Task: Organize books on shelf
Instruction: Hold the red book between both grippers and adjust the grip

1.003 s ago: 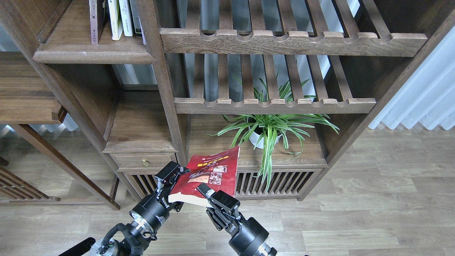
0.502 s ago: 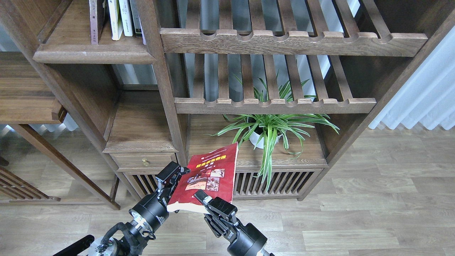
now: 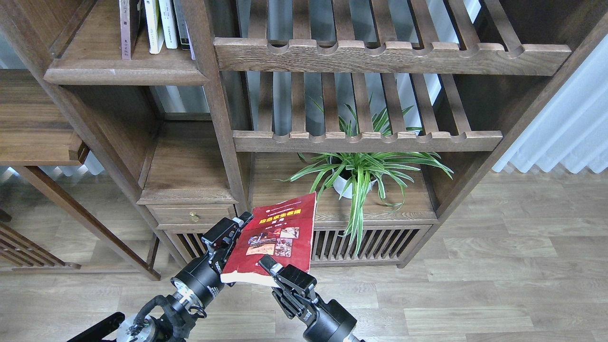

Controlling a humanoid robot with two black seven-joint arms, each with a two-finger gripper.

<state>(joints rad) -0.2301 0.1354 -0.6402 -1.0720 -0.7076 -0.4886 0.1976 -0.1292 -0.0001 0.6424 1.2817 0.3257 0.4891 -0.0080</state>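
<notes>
— With the red book (image 3: pixel 280 242) between them, both arms sit low in front of the bookcase. Compared with a second ago the book has drifted a little to the left and its cover now faces the camera more squarely; the left gripper (image 3: pixel 227 233) has slid left along with it.

— What does that mean for the job?

— As a judgement, the book is being re-oriented in the air before it goes up. It is nowhere near the shelf (image 3: pixel 126 76), the solid plank at upper left where a few upright books (image 3: pixel 159 23) already stand. So the placing itself is not yet begun.

— And the fingers?

— The left pair is open at the book's left edge. The right gripper (image 3: pixel 271 266) pinches the bottom edge, one finger lying on the cover, the other presumably beneath the pages. Only the right has hold of it.

— Anything hard to make out?

— The lower finger of the right pair is hidden under the book. Only the red one of the three paperbacks is in view; the others cannot be seen. The upright books are cut off by the top of the frame, and the potted plant (image 3: pixel 361 171) sits partly behind a slatted rack (image 3: pixel 365 141).
</notes>
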